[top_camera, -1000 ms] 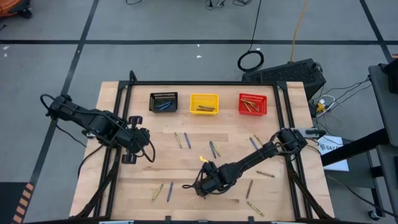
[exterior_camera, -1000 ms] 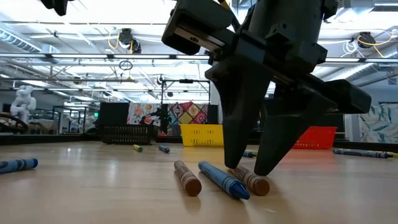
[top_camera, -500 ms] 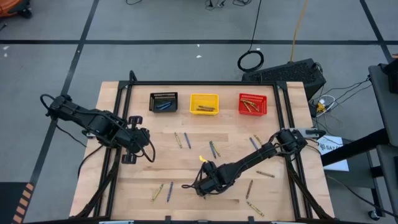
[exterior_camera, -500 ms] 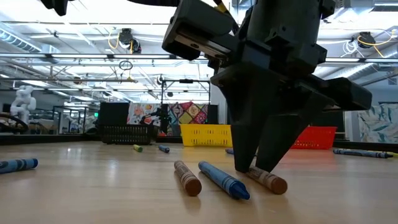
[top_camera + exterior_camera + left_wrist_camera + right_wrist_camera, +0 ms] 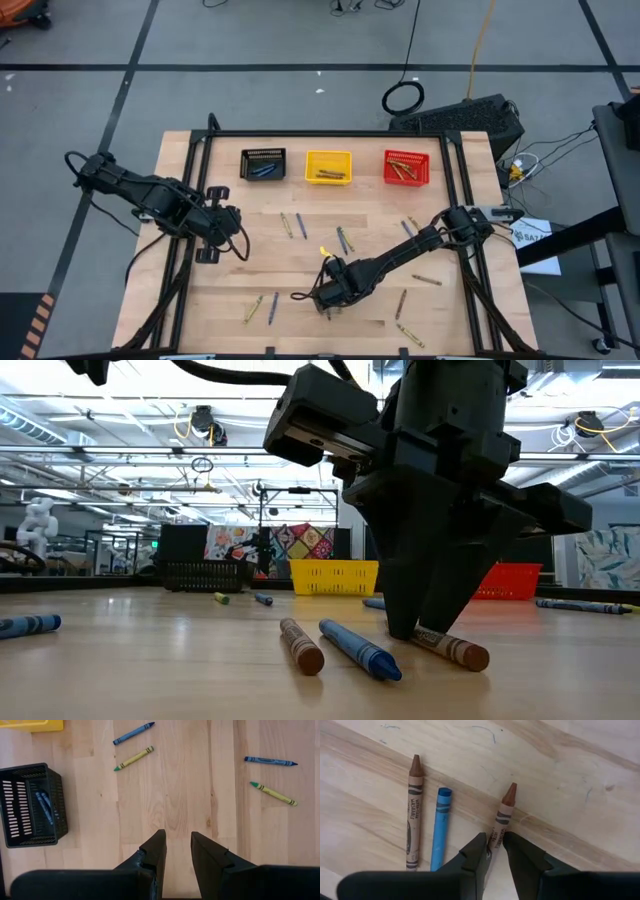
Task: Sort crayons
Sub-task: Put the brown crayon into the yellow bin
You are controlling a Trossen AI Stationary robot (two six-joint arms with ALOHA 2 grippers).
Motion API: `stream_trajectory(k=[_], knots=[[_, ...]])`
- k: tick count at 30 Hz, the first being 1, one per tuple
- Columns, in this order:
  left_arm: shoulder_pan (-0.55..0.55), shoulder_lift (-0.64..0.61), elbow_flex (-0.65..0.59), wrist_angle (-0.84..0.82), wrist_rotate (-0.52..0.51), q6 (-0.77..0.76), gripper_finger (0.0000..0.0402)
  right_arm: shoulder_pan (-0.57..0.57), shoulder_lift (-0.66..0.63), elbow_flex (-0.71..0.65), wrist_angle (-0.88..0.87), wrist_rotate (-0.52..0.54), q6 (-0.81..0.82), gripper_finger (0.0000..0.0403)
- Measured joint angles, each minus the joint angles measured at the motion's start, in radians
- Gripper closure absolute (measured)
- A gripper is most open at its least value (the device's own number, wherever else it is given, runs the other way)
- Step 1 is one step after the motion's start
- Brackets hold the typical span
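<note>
Whereas a second ago its fingers straddled it apart, right pincer (image 5: 495, 847) now clamps brown crayon (image 5: 503, 815) on surface (image 5: 560, 780), beside blue crayon (image 5: 440, 832); left pincer (image 5: 177, 850) hovers slightly apart.

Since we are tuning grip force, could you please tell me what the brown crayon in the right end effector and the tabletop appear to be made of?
Brown crayon: likely wax, with a matte printed paper wrapper and a bare, dull tip.
Tabletop: light wood, judging by its grain lines and plank seams, with a smooth low-sheen finish marked by faint scribbles.
</note>
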Motion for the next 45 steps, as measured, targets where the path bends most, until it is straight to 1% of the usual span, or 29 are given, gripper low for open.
stream_trajectory(k=[7, 10, 13, 15, 18, 20, 25, 31, 38, 45], knots=[[0.0, 0.0, 0.0, 0.0, 0.0, 0.0, 0.0314, -0.027, 0.004, 0.0, -0.003, -0.005, -0.143, 0.0336], [0.0, 0.0, 0.0, 0.0, 0.0, 0.0, 0.0314, -0.033, 0.013, -0.002, 0.0, -0.002, -0.193, 0.0355], [0.0, 0.0, 0.0, 0.0, 0.0, -0.001, 0.0314, -0.038, 0.024, -0.002, 0.006, -0.002, -0.205, 0.0387], [0.0, 0.0, 0.0, 0.0, -0.013, -0.005, 0.0314, -0.038, 0.034, 0.0, 0.01, 0.003, -0.223, 0.0396], [-0.005, 0.0, -0.002, 0.001, -0.054, -0.006, 0.0314, -0.038, 0.044, 0.001, 0.013, 0.004, -0.239, 0.0395], [-0.009, 0.0, -0.01, -0.001, -0.063, 0.002, 0.0314, -0.038, 0.044, 0.001, 0.017, 0.01, -0.256, 0.0399], [-0.033, 0.0, -0.048, 0.003, -0.05, -0.015, 0.0314, -0.04, 0.038, 0.0, 0.036, 0.011, -0.288, 0.0401], [-0.099, 0.0, -0.095, 0.005, -0.048, -0.081, 0.0313, -0.051, 0.043, -0.001, 0.043, -0.013, -0.313, 0.0402], [-0.158, 0.0, -0.133, 0.035, -0.045, -0.086, 0.0314, -0.052, 0.043, -0.001, 0.043, 0.014, -0.313, 0.0402], [-0.171, 0.0, -0.133, 0.058, -0.044, -0.086, 0.0314, -0.051, 0.041, -0.001, 0.04, 0.019, -0.349, 0.0372]])
